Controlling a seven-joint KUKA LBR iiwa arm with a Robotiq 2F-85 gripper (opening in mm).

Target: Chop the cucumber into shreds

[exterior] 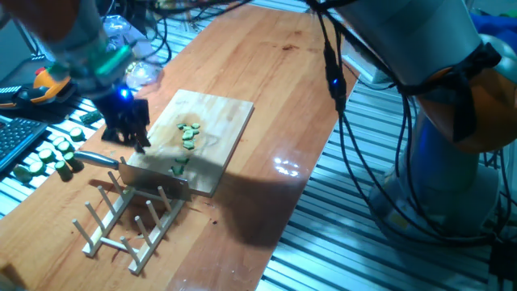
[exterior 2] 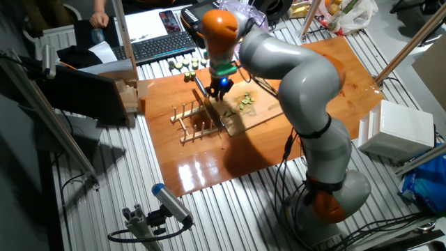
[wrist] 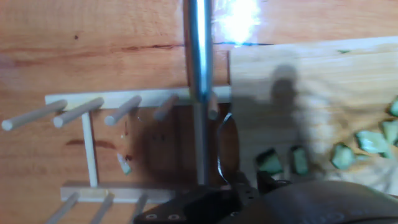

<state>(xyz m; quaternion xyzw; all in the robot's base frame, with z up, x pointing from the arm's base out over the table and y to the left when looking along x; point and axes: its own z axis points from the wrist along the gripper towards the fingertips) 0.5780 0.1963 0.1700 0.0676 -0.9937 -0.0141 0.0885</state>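
The cucumber is cut into small light-green shreds (exterior: 190, 133) that lie in a loose cluster on the wooden cutting board (exterior: 222, 113); a few more bits (exterior: 179, 167) lie near the board's front edge. In the hand view the shreds (wrist: 360, 144) lie to the right on the board (wrist: 311, 74). My gripper (exterior: 137, 144) hangs over the board's left front corner and is partly open above a steel knife (exterior: 153, 179), whose blade stands on edge there. The knife's handle (wrist: 199, 62) runs up the middle of the hand view. The gripper also shows in the other fixed view (exterior 2: 219, 89).
A wooden peg rack (exterior: 129, 222) stands right against the board's front edge, under the knife; one green bit (wrist: 124, 163) lies inside it. Several thick dark-skinned cucumber chunks (exterior: 52, 158) lie at the table's left edge. A keyboard (exterior 2: 157, 45) sits beyond.
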